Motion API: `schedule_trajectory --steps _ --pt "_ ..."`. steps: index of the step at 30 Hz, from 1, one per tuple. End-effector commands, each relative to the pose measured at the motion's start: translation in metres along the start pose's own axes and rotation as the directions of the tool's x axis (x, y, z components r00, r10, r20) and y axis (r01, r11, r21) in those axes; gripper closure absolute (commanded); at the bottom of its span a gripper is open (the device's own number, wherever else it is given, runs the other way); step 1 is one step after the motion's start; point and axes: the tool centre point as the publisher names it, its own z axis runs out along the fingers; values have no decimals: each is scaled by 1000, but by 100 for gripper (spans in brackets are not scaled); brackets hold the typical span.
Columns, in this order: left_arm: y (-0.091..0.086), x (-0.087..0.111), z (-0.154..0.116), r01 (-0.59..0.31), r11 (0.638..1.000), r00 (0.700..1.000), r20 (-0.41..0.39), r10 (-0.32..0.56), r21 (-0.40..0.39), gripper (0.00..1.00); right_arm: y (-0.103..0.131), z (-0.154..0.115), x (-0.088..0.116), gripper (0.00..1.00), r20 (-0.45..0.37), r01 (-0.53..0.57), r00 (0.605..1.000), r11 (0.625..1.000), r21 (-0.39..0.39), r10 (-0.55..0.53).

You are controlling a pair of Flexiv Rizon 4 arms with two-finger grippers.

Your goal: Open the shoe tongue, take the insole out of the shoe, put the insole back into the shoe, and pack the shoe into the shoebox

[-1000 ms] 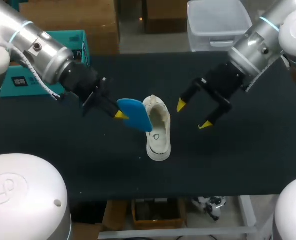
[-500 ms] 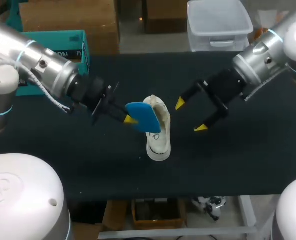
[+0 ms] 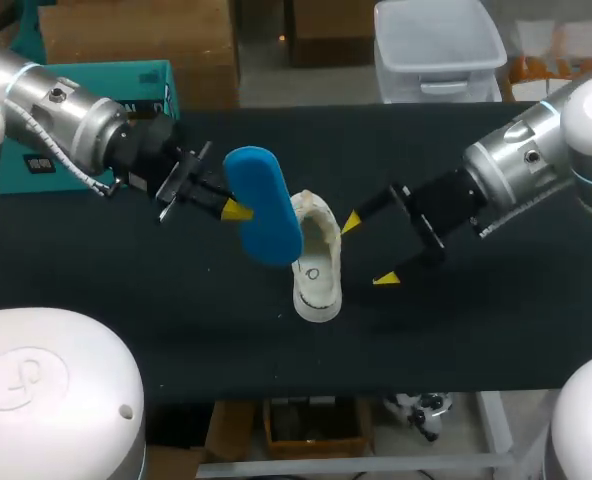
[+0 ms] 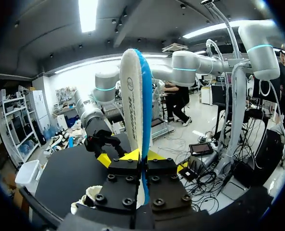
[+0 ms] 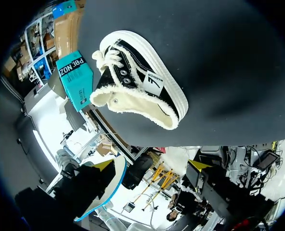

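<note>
While left fingers (image 3: 235,210) clamp the insole (image 3: 266,215), it hangs outside the shoe (image 3: 318,275).

Robotics lab, bench setup. Indicated by two silver-and-white jointed robot arms, left arm (image 3: 61,115) and right arm (image 3: 521,165), coming in over a table (image 3: 476,330) with a plain black matte top, cables strapped along the left arm's wrist. Teal shoebox (image 3: 126,80) at the table's far left edge, beside the left arm.

Left pincer (image 3: 236,210) tight; right pincer (image 3: 368,250) wide
</note>
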Motion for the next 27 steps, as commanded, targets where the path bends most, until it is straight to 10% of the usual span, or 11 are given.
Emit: schedule_trajectory --steps 1,16,27 --pt "5 -4 1 24 1000 1000 -15 -24 13 100 3 2 -2 0 -3 -33 999 999 19 33" --pt "5 -14 6 181 983 983 18 -181 16 100 -1 10 4 0 0 -76 997 996 40 76" --pt "2 -5 15 38 999 999 -34 -37 19 100 -4 7 6 0 -11 -78 997 996 52 78"
